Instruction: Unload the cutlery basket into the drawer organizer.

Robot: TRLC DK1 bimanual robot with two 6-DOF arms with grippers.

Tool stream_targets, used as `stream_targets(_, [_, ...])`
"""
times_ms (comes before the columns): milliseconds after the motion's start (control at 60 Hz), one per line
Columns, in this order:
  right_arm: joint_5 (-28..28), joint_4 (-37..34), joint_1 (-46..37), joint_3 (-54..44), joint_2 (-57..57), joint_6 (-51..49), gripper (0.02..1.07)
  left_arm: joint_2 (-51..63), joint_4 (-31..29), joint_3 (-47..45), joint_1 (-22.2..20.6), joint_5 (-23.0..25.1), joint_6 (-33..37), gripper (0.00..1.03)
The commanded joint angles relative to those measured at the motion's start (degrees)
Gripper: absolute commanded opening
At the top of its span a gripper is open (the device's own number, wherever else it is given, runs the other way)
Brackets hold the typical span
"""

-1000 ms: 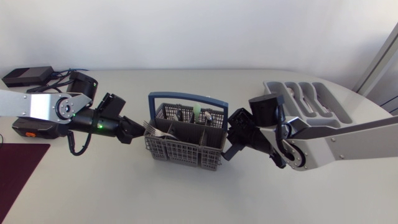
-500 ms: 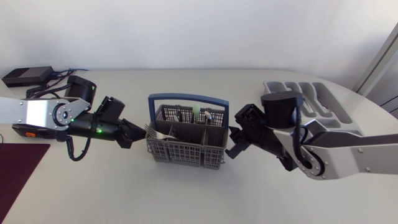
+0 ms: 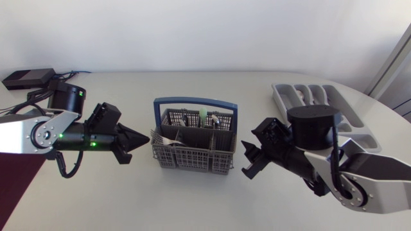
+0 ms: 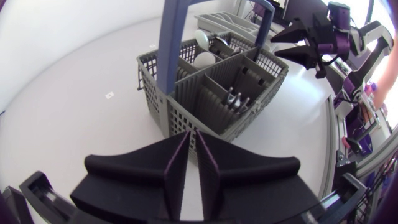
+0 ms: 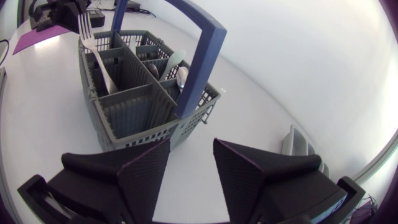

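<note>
Because neither gripper carries anything and the basket is loaded, the step in hand looks to be the approach to a pick, with the unloading far from finished.

At the left, the left gripper point(image 3: 142, 137) hangs just beside the basket's short left end, pointing at it. Its fingers are drawn together to a thin slit, with nothing between them.

The cutlery basket point(image 3: 189, 157) stands upright at mid-table under its blue handle point(image 3: 194, 101). A fork point(image 5: 93, 46) leans tines-up in the compartment at the end nearest the left gripper. At least two spoons point(image 5: 177, 68) sit in the cells beside the handle.

Just off the basket's right end, the right gripper point(image 3: 252, 158) is about half open and empty, touching nothing.

The drawer organizer point(image 3: 277, 90) lies well apart at the far right, behind the right arm.

The next move calls for one gripper to rise over the rim and come down onto a handle or stem. The left would first need to part its fingers, and the fork is its nearest piece. The blue handle bars a straight reach to the spoons.
</note>
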Motion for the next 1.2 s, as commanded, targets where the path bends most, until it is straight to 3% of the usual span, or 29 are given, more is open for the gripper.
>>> stream_targets(0, [0.15, -1.57, 1.19, -1.52, -2.23, 0.1, 0.56, -2.69, 1.47, -3.56, -1.58, -1.43, 1.75, 0.14])
stream_targets(300, [0.85, -3.59, 5.59, -1.61, -1.35, 1.41, 0.56, -4.45, 2.78, -5.49, -5.01, -3.54, 0.95, 0.14])
stream_targets(683, [1.47, 0.8, 1.98, -0.29, 4.72, 0.89, 0.56, -1.02, 7.79, -4.08, -12.74, -9.16, -2.82, 0.14])
stream_targets(767, [1.38, 0.71, 1.81, -0.64, 3.75, 0.71, 0.56, -2.69, 7.79, -4.35, -12.13, -9.43, -2.91, 0.14])
stream_targets(1000, [1.38, -1.04, 1.81, -2.93, -1.17, -0.08, 0.56, -8.32, 8.32, -6.81, -4.57, -9.43, -0.89, 0.13])
stream_targets(1183, [1.29, -0.34, 1.63, -2.84, 0.06, 0.01, 0.56, -3.92, 11.48, -7.33, -3.34, -9.69, 0.08, 0.13])
